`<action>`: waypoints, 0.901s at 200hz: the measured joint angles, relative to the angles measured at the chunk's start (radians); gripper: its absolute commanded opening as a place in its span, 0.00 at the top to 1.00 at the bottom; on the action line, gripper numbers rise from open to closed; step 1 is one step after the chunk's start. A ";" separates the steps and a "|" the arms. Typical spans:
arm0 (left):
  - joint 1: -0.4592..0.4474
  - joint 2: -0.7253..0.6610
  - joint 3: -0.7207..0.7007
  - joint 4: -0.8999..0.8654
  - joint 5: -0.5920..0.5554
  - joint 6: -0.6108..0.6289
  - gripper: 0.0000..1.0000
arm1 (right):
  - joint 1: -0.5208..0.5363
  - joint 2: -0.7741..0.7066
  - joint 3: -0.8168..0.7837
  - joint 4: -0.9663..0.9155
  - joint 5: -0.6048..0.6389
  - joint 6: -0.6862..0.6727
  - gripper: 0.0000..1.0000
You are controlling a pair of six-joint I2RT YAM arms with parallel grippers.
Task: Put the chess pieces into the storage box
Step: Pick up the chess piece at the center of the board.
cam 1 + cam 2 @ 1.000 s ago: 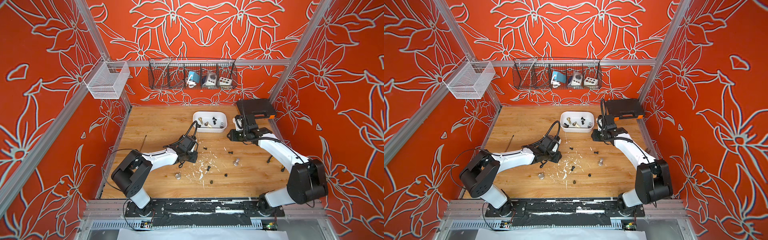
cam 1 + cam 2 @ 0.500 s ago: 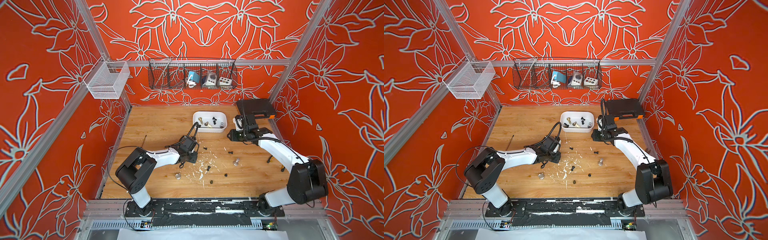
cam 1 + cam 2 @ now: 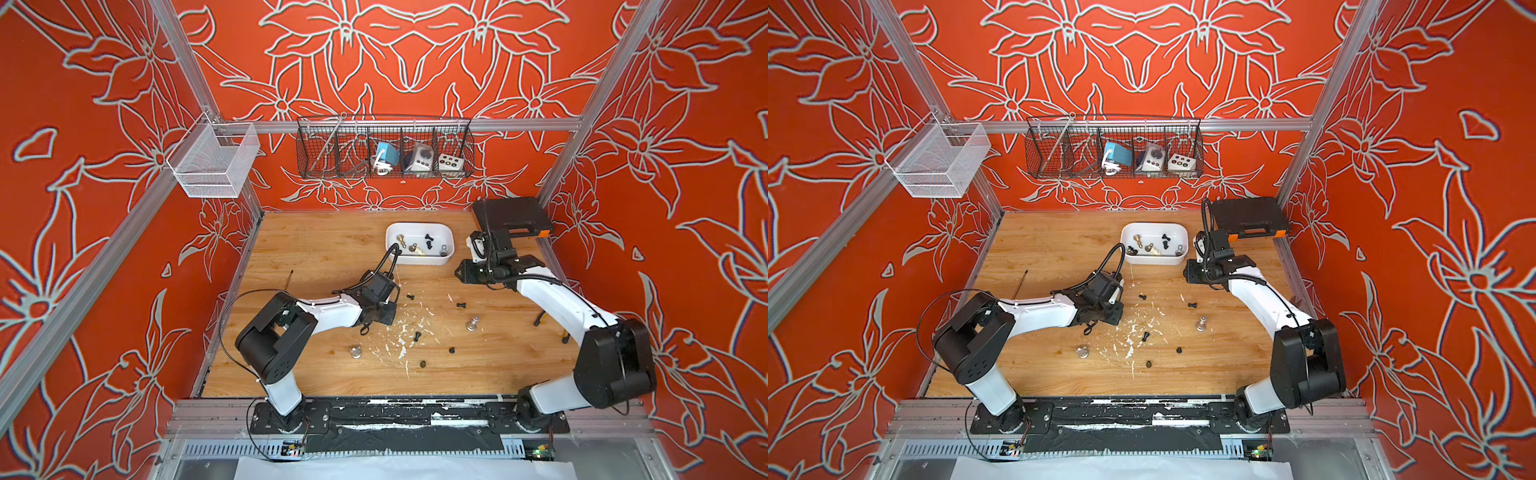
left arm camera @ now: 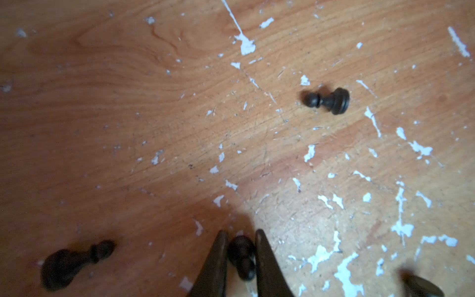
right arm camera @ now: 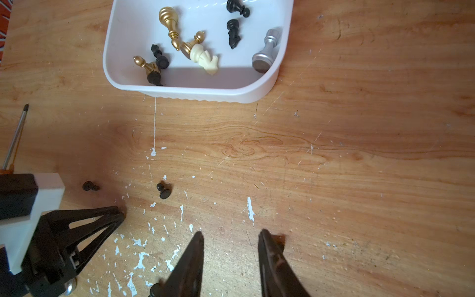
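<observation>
The left jaws pinch a black pawn (image 4: 241,255) near the surface's middle; gripped on its rounded body, it could squirt out on lifting (only the left wrist view shows it, the top views hide it). The right jaws stand apart near the white box (image 3: 419,261) by the back edge.

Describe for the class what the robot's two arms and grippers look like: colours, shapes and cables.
The left arm and right arm share one look: white and rounded between bulky black joint housings. Thin black cables loop along each. The left gripper and right gripper each carry two dark, tapered, pointed fingers with open triangular ribbing.
</observation>
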 measured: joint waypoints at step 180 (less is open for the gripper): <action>0.000 0.000 0.112 -0.040 -0.005 0.030 0.89 | 0.000 -0.024 0.000 -0.010 0.014 0.000 0.62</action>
